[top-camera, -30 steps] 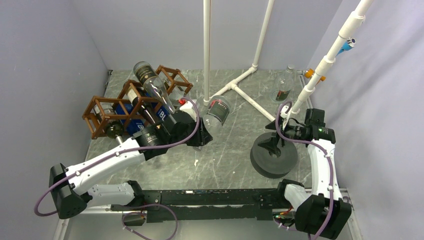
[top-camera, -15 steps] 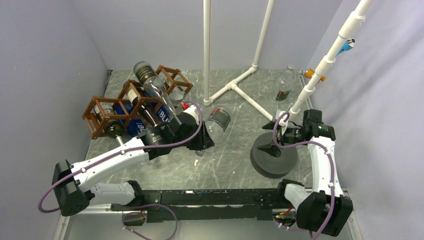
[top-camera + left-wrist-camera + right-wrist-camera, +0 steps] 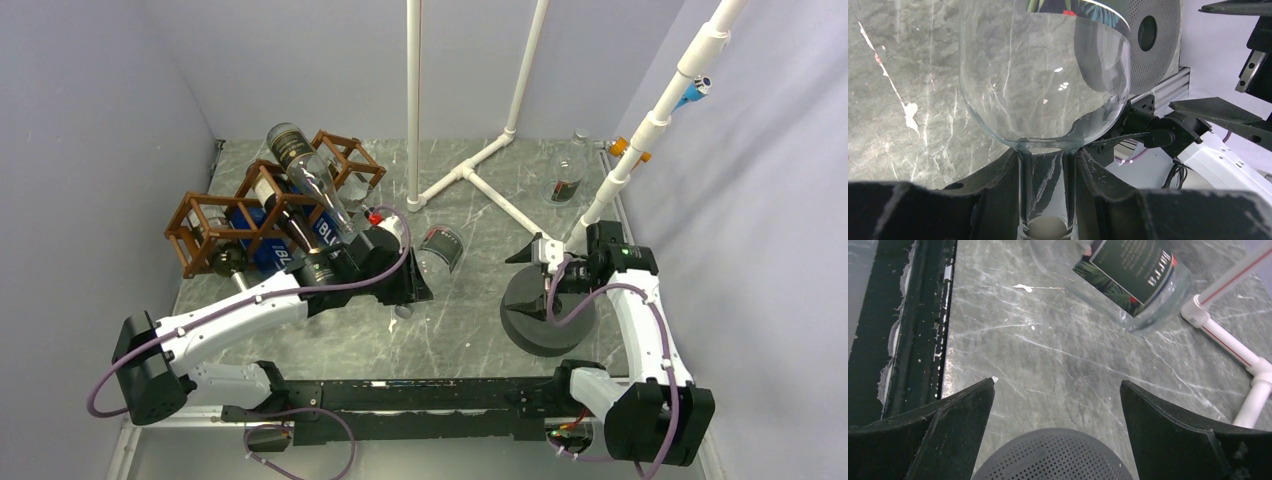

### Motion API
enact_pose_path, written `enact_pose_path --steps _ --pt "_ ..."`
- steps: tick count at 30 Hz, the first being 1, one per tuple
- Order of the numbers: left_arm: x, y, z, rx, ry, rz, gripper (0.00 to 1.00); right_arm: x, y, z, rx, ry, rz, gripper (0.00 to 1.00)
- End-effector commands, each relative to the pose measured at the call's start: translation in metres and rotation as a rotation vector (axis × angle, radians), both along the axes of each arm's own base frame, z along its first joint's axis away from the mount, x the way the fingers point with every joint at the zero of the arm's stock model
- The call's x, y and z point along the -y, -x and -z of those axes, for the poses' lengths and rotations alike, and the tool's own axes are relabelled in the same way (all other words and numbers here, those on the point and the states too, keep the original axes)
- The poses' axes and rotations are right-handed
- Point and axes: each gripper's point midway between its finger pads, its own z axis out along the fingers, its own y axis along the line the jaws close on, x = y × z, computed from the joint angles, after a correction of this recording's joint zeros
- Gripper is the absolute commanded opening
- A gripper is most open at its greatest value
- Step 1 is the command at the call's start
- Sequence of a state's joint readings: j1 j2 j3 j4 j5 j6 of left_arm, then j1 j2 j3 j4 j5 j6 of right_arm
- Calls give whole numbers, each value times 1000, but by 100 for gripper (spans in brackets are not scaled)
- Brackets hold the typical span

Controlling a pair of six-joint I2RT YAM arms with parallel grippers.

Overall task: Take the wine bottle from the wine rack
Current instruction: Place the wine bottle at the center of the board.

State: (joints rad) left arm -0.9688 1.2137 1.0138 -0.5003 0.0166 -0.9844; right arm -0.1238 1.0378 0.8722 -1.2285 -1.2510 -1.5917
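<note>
Bottle: clear glass wine bottle (image 3: 1045,75) with a dark leaf-print label, its body jutting beyond the fingertips, off the brown wooden stick-frame wine rack (image 3: 205,202).
Left gripper (image 3: 1045,170): clamped on the bottle's neck.
Right gripper (image 3: 1057,385): fingers wide apart, above a grey perforated disc (image 3: 1053,455).

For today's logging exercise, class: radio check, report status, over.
Left pincer shut on wine bottle, at neck. Right pincer open, empty. Wine bottle out of wine rack. Grey disc beneath right pincer.
</note>
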Motion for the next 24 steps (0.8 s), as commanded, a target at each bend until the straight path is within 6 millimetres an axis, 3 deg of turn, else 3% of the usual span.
enact_pose_path --steps 1,14,24 --pt "36 -14 -74 127 250 21 0 -13 -2 -3 95 -13 -75 100" --pt "63 4 -24 -129 178 99 0 -40 -19 16 159 67 -172 100" --pt "70 10 -8 -246 74 126 0 -64 -21 48 168 133 -214 100"
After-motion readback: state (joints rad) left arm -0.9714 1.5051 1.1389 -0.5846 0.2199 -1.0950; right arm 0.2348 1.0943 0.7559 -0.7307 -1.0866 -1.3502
